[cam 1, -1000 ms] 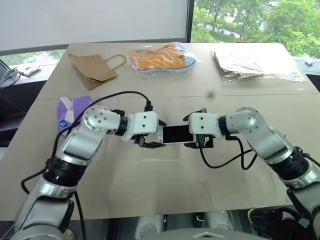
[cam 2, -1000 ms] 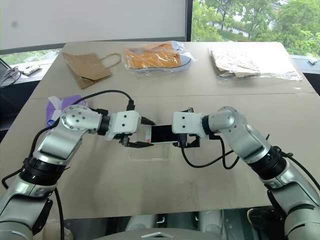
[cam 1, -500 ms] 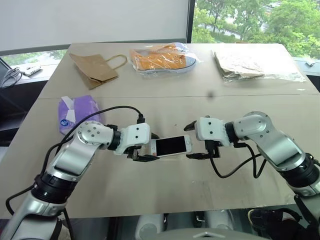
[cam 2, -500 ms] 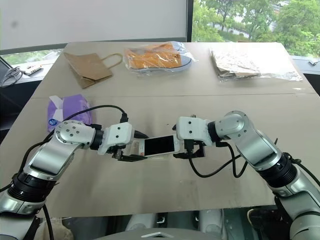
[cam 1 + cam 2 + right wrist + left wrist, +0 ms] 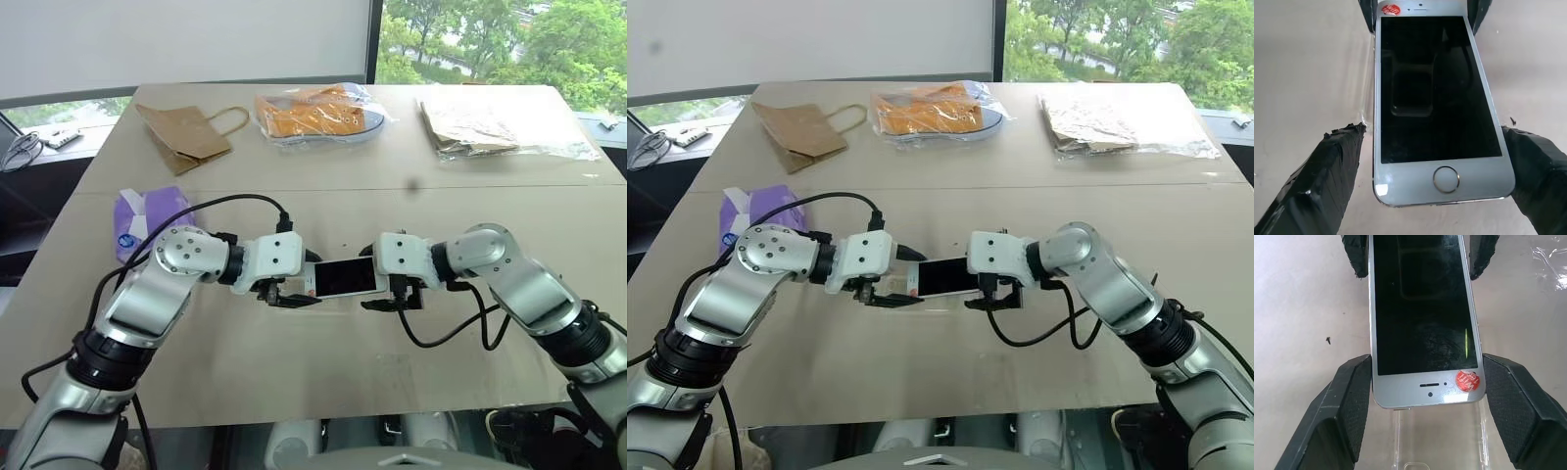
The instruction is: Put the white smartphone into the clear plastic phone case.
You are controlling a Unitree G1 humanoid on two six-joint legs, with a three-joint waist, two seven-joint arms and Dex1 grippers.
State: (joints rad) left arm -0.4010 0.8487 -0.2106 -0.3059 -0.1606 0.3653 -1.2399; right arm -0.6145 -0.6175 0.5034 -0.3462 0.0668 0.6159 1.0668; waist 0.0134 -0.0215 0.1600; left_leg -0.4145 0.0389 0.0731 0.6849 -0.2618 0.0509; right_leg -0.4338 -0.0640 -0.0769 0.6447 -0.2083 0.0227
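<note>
Two jaws | left gripper (image 5: 294, 294) grasping white smartphone (image 5: 344, 278) | right gripper (image 5: 389, 297) released, flanking its far end | clear plastic phone case (image 5: 1440, 450) beneath | risk: misaligned lowering jams a corner

Left arm: reaching in from the left, elbow bent, forearm angling toward the middle of the table.
Left gripper (image 5: 291, 297): pointing right and slightly down, fingers (image 5: 1347, 406) flanking the earpiece end of the white smartphone (image 5: 344, 278), pressing its side edges.
Right arm: bending in from the right, wrist turned inward.
Right gripper (image 5: 384, 298): pointing left and slightly down, facing the left one, taped fingers (image 5: 1327, 181) spread wide beside the home-button end, standing just clear of the edges.
</note>
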